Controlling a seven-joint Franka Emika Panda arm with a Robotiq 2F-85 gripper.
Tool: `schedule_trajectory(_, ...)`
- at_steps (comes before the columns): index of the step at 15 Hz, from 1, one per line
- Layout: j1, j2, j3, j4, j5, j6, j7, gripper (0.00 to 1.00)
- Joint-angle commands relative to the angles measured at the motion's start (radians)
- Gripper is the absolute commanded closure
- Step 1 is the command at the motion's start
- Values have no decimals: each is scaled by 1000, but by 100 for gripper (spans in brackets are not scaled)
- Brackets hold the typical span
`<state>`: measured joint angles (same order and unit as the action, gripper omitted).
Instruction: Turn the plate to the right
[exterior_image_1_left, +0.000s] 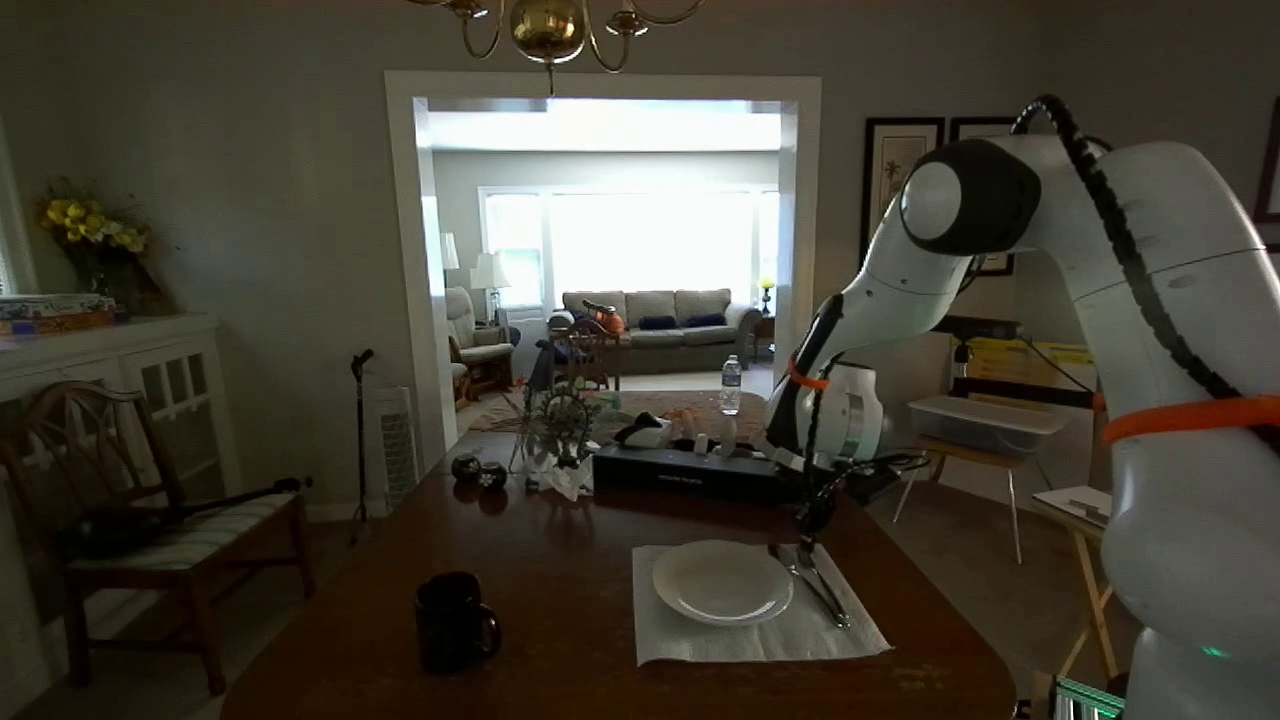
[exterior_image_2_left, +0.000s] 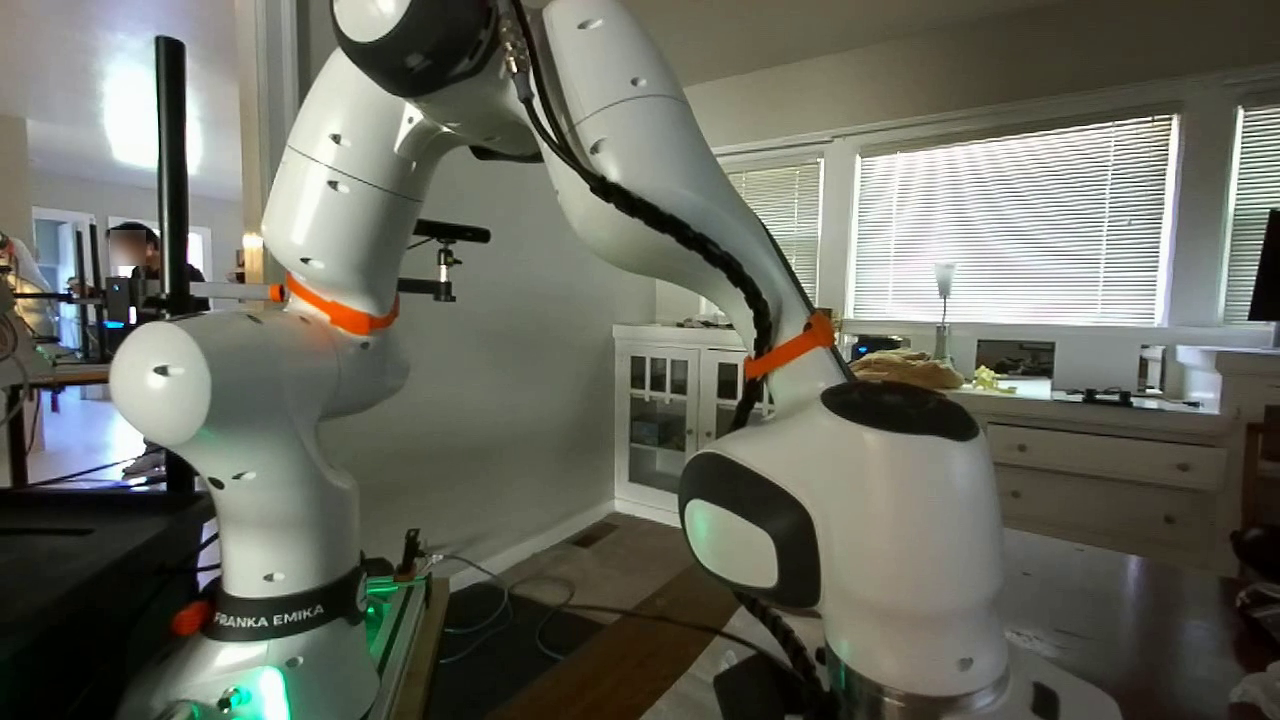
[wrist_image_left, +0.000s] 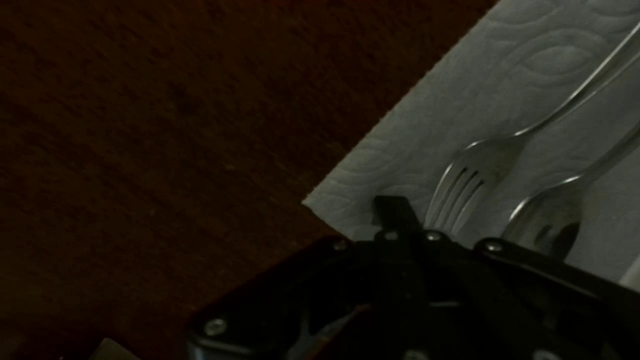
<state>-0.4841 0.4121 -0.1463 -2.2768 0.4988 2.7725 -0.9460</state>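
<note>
And there's the plate (exterior_image_1_left: 722, 582), flat and face up on the pale paper mat (exterior_image_1_left: 690, 646), out on the dark worktop (exterior_image_1_left: 560, 620)! The hand (wrist_image_left: 393, 215) is right down low, its fingers pressed together, over a corner of the paper mat and apart from the plate. Look at the dim wrist view: the tips sit just beside the tines of the fork (wrist_image_left: 492, 152); touching or not, I cannot tell! Next to the fork lies the spoon (wrist_image_left: 545, 215), and in an exterior view that pair is just beside the plate. On the plate's opposite flank, well apart, stands the black mug (exterior_image_1_left: 448, 622), upright, handle towards the plate. Farther along the worktop sits a long black box (exterior_image_1_left: 690, 475). And the white arm (exterior_image_1_left: 1180, 265), orange bands showing in both exterior views, arches high!
</note>
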Motion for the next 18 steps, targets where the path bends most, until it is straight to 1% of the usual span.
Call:
schedule_trajectory(1, -47, 28, 36, 4, -37, 32, 10, 100)
schedule_trajectory(8, -69, 56, 54, 48, -86, 46, 8, 100)
schedule_trajectory(12, -75, 97, 90, 118, -109, 56, 14, 100)
schedule_trajectory(18, -72, 174, 114, 242, -172, 54, 48, 100)
